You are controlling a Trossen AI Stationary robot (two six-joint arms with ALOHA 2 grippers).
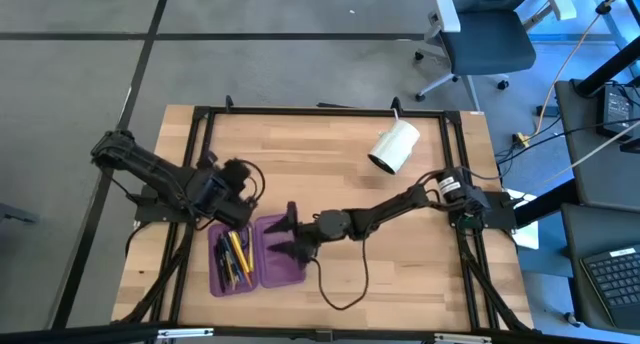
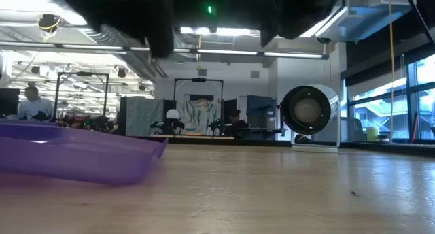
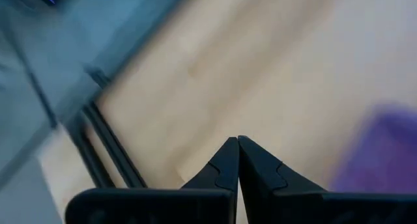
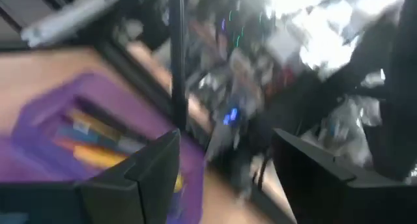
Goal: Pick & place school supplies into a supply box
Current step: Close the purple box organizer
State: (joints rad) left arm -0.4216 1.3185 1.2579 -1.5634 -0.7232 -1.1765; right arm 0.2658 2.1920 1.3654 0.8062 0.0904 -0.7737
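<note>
Purple plastic marks the middle of my work: the pencil case (image 1: 255, 254) lies open on the wooden table (image 1: 330, 154), near the table's front edge and left of centre, with its two halves side by side. The half farther from the table's centre holds the pens and pencils (image 1: 233, 257), yellow, orange, blue and dark ones lying lengthwise together; from my right wrist I see the same bundle (image 4: 91, 142) inside the purple tray (image 4: 52, 113). The other half looks bare apart from my right gripper (image 1: 283, 235), which hangs over its inner edge, reaching in from the right side of the table. Its fingers (image 4: 140, 175) stand spread wide with nothing between them. My left gripper (image 1: 238, 177) sits just beyond the case's far end, toward the table's left edge. Its fingertips (image 3: 228, 160) are pressed together, empty, pointing at bare wood with a blurred patch of the purple case (image 3: 381, 152) off to one side. Well away from the case, toward the table's far right corner, a white roll (image 1: 394, 147) lies on its side. From table height the case's purple wall (image 2: 81, 159) shows low on the wood, and the roll (image 2: 309, 117) faces the camera end-on, farther back.
</note>
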